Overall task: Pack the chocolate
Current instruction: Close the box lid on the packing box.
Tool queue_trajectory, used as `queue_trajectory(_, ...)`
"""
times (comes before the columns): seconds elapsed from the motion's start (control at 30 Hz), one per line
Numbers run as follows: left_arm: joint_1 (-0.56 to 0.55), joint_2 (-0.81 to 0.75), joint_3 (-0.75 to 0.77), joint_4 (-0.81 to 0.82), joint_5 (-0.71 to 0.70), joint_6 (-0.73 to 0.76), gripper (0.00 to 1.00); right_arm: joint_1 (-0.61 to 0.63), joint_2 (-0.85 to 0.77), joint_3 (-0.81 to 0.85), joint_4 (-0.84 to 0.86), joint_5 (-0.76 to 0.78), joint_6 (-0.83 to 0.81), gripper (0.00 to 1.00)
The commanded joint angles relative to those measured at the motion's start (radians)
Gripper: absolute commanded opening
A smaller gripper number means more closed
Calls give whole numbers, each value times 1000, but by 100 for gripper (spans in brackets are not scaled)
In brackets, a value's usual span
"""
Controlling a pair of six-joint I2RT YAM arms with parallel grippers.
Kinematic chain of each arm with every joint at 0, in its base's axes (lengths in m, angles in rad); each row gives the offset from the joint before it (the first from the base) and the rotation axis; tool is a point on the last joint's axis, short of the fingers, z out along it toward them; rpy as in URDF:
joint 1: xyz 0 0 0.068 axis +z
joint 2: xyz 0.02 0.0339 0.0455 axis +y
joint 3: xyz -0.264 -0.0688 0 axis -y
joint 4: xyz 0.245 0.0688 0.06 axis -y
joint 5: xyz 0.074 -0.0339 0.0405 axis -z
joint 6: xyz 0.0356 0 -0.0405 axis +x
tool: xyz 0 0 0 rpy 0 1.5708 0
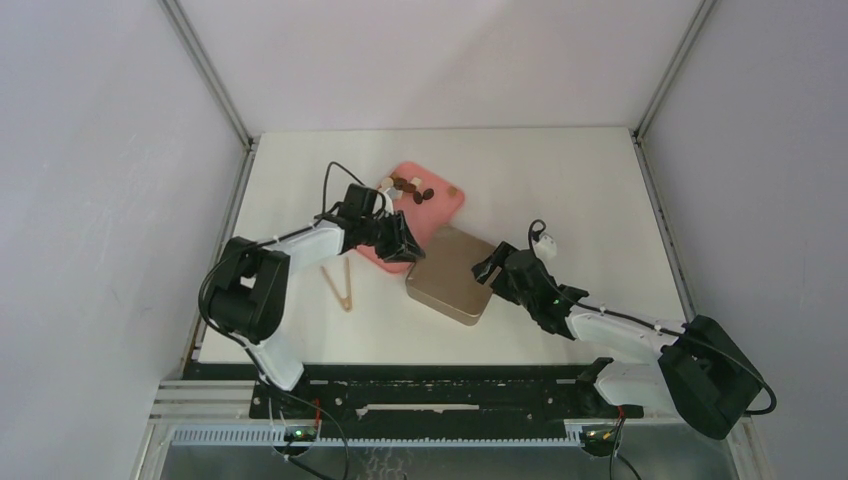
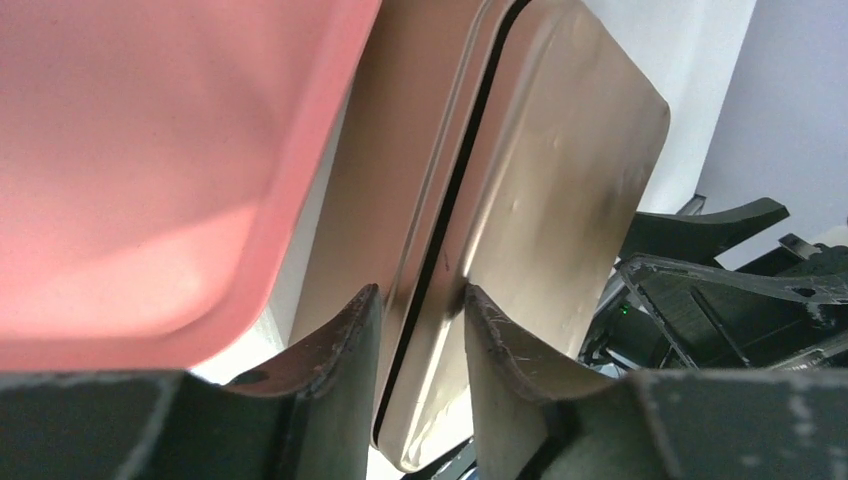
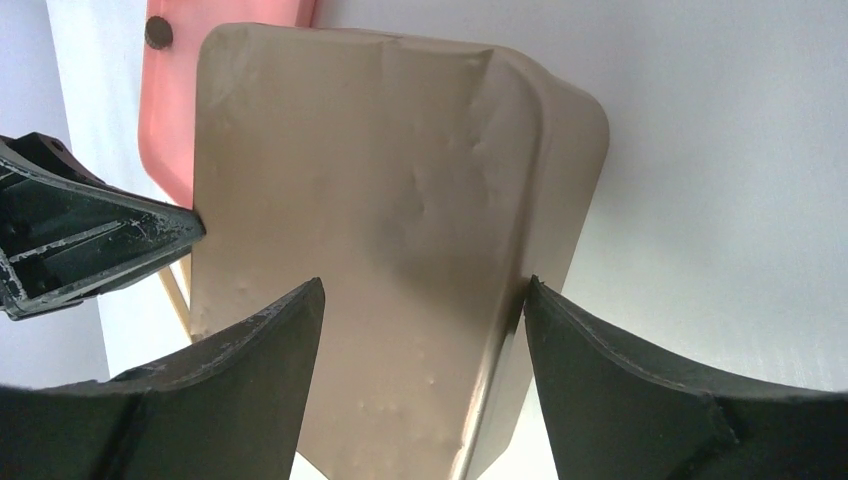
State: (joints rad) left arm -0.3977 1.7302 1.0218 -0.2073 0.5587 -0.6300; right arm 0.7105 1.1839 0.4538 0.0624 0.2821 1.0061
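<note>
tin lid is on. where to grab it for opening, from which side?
I'd take the lid by its rim at the corner nearest the pink tray, coming in low from the left. The top is broad, flat and smooth, with no knob; the rim rolls over above a dark seam, giving the jaws an edge. The left gripper sits there.

Both arms same build: L arm [image 1: 305, 240] & R arm [image 1: 620, 325] have smooth white link shells w/ chunky rounded blk joint housings, biggest at the near shoulders. L gripper [image 1: 410, 250] & R gripper [image 1: 486, 268] are blk, angular, w/ open ribbed side frames. L fingers [image 2: 335, 385] are dark grey-blk, curving in to blunt tips, edges scuffed pale w/ fine scratches; R fingers [image 3: 625, 385] same. Thin blk cable [image 1: 328, 183] loops above L wrist; R cable [image 1: 533, 229] loops by a white plug [image 1: 546, 242].
</note>
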Motion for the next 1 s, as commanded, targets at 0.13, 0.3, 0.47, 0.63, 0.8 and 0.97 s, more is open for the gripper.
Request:
queue_trajectory(0.13,-6,-80,-39,-16,-82,-29,50,12,-30,69,-14,6,-49,81)
queue_trajectory(0.3,-4,-108,-15,-68,-137,-11,58,12,-35,86,-32,10,-49,81)
queue_trajectory(0.47,-6,-112,-18,-84,-142,-3,59,12,-25,91,-33,13,-47,81)
queue_trajectory(0.63,-9,-132,-53,-57,-133,-19,57,20,0,91,-38,11,-46,81)
queue_trajectory(0.8,-14,-154,-90,-43,-134,-30,55,27,11,91,-29,15,-47,80)
queue_trajectory(0.97,-26,-135,-108,-10,-92,-40,52,35,21,103,-38,18,-50,80)
